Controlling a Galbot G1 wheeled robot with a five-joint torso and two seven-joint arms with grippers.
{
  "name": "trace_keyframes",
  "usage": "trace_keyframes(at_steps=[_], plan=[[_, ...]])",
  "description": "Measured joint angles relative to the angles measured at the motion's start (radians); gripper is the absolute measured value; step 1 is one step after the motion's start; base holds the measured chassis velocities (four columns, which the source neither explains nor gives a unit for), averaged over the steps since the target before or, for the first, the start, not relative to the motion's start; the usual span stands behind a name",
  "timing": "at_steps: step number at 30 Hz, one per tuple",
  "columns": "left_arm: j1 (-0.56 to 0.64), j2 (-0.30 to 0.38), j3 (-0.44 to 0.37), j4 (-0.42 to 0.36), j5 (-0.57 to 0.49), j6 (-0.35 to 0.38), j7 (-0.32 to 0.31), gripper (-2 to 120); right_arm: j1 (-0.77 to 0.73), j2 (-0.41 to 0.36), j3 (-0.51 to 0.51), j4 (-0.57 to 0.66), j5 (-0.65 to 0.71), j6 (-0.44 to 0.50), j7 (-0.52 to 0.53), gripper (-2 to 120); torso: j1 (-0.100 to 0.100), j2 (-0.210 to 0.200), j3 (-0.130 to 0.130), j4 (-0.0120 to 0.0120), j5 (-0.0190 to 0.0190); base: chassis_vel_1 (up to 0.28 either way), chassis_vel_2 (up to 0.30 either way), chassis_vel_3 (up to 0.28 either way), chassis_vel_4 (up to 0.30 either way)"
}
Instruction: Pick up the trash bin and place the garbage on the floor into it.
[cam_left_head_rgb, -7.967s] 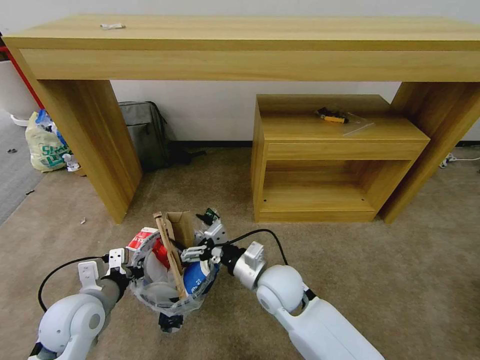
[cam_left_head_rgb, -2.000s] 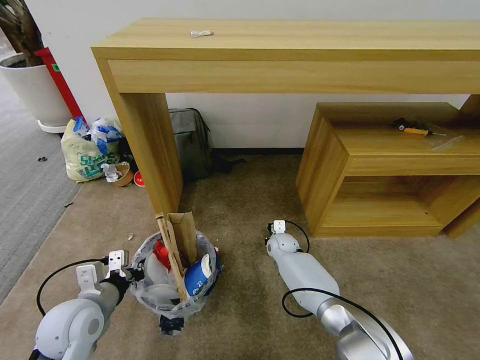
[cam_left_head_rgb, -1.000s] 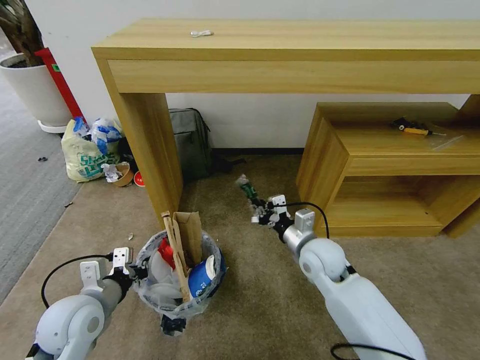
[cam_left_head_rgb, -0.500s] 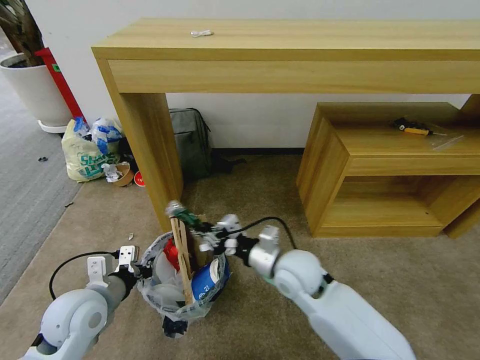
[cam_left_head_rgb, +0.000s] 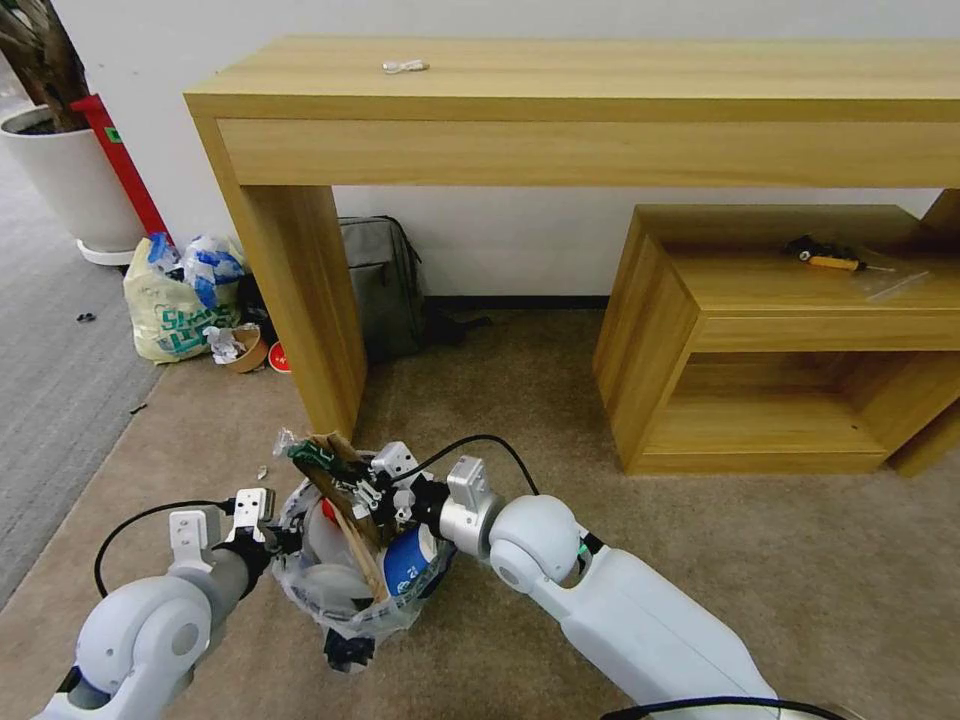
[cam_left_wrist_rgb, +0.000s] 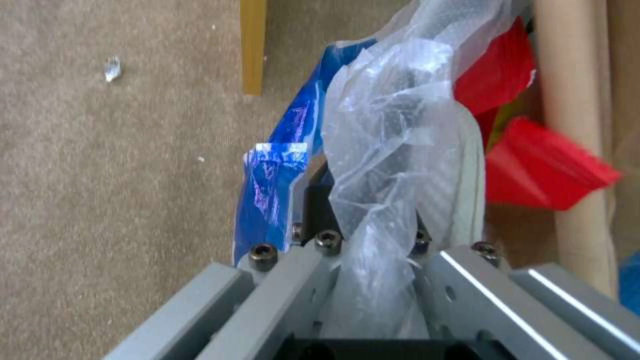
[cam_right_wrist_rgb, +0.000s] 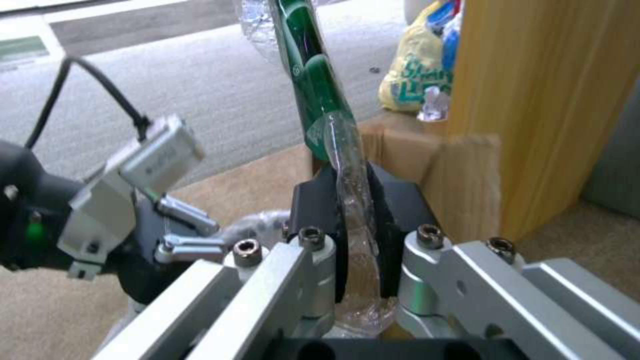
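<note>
Now, step: drop bottle into bin.
Right end effector (cam_left_head_rgb: 372, 487): clamped on crushed bottle (cam_right_wrist_rgb: 320, 90), over trash bin (cam_left_head_rgb: 345, 590).
Left end effector (cam_left_head_rgb: 268, 538): clamped on bin's rim, off the floor (cam_left_head_rgb: 560, 400).
Advice: clear cardboard scrap (cam_left_head_rgb: 340, 470), then part fingers.

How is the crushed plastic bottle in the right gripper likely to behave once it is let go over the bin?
The bottle looks flattened and thin-walled, so probably light and springy. The right gripper pinches only its clear end, so it may swing. The trash bin is already crowded by upright cardboard, so it may perch on top.
</note>
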Motion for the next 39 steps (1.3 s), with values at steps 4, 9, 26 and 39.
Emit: trace_keyframes(at_steps=[4,9,26,39], plan=[[-0.007,-0.004,0.000,0.015,0.004,0.000,0.005,0,-0.020,-0.009,0.027,0.025,0.005,-0.001,0.009,7,0.000,0.000,0.000,0.0000,0.0001,0.000,0.000,0.000,0.000],[-0.018,-0.002,-0.005,0.029,0.001,0.000,0.006,0,-0.034,-0.029,0.046,0.054,0.013,-0.004,0.011,7,0.000,0.000,0.000,0.0001,0.0002,0.000,0.000,0.000,0.000],[-0.039,0.000,0.001,0.038,-0.012,0.000,-0.001,0,-0.027,-0.042,-0.027,-0.006,-0.010,-0.006,-0.011,7,0.000,0.000,0.000,0.0003,0.0001,0.000,0.000,0.000,0.000],[-0.038,0.001,-0.007,0.029,-0.018,0.000,-0.002,0,-0.018,-0.034,-0.045,-0.061,-0.043,-0.021,-0.007,7,0.000,0.000,0.000,0.0000,0.0001,0.000,0.000,0.000,0.000]])
